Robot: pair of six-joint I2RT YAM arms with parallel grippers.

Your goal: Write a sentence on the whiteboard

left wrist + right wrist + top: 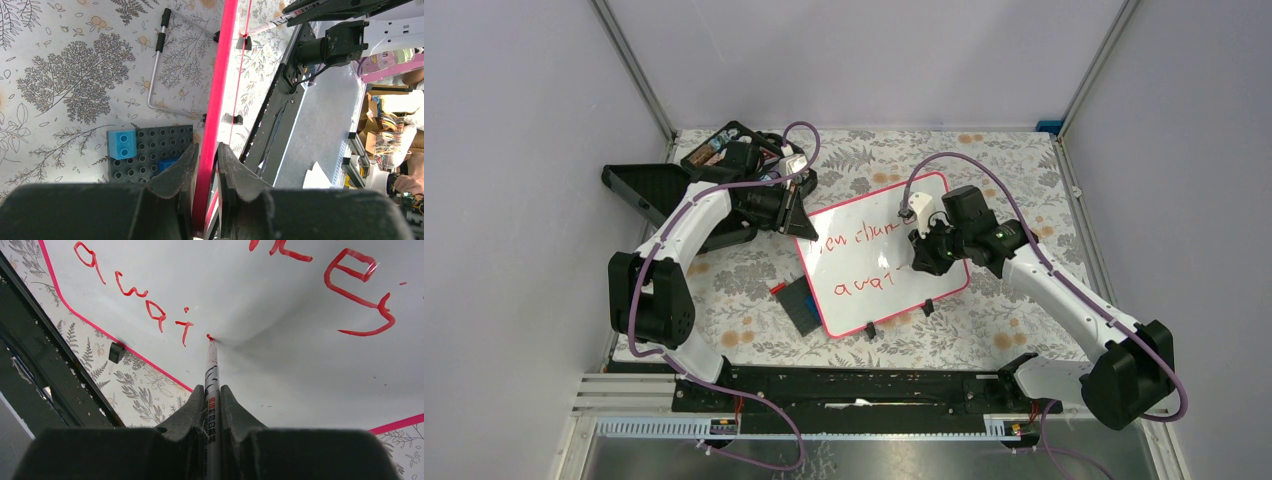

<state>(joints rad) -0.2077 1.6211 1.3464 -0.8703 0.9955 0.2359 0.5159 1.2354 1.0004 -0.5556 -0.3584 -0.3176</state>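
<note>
Floral tablecloth (734, 300) is carrying the whiteboard (879, 262) mid-table, turned at an angle. I'm watching my left gripper (207, 147) clamping its pink frame (216, 100), while my right gripper (211, 389) is pinching a marker (210, 365), tip touching the board just past the red sentence (865, 283).

Lab: walled enclosure (844, 60), aluminium posts (632, 68)

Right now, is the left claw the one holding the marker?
No, the left claw is clamped on the whiteboard at its pink-red frame, while the marker sits in the right claw.
</note>
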